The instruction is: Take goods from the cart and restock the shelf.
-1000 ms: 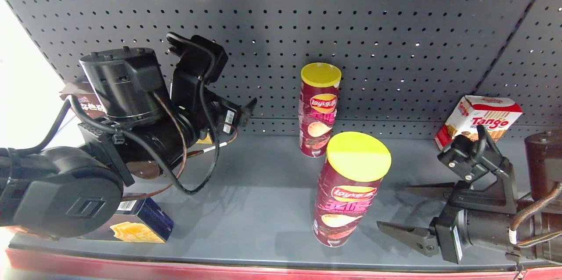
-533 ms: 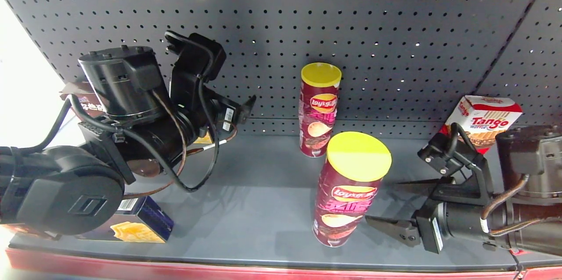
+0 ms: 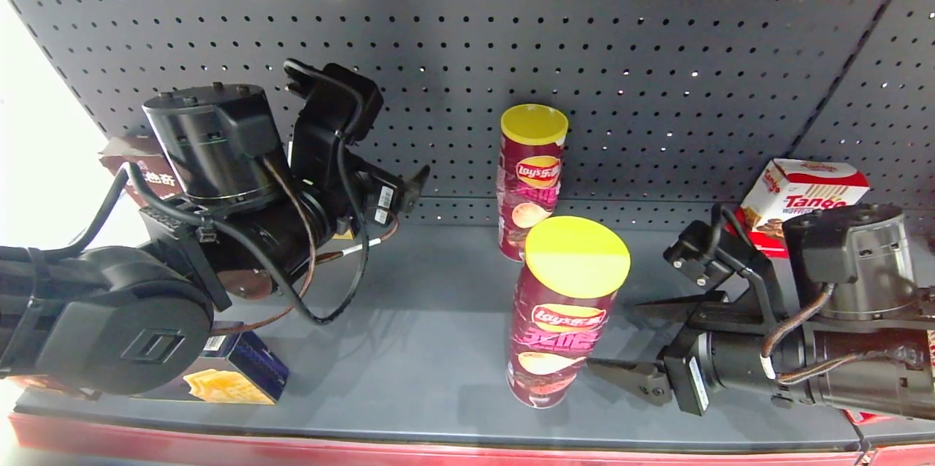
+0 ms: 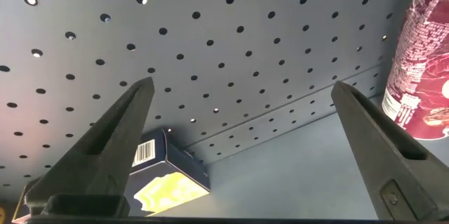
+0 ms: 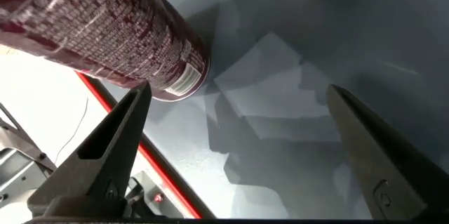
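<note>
Two maroon chip cans with yellow lids stand upright on the grey shelf (image 3: 409,334). The back can (image 3: 532,181) is near the pegboard; the front can (image 3: 566,312) stands nearer the shelf's front edge. My right gripper (image 3: 628,342) is open just right of the front can, its nearer finger (image 3: 621,375) at the can's base. In the right wrist view the front can (image 5: 98,27) lies beside one finger (image 5: 112,147) of the right gripper (image 5: 238,92). My left gripper (image 3: 409,192) hangs open to the left of the back can, holding nothing. The left gripper (image 4: 243,87) faces the pegboard, with the back can (image 4: 424,62) at the edge.
A red-and-white wafer box (image 3: 800,192) leans at the back right. A blue-and-yellow box (image 3: 234,371) sits front left under my left arm, and another blue box (image 4: 168,175) stands against the pegboard. A brown box (image 3: 139,166) is at far left. The shelf has a red front lip (image 3: 365,444).
My right arm has moved left toward the front can, and that can has shifted a little to the left. The left arm has barely moved.
</note>
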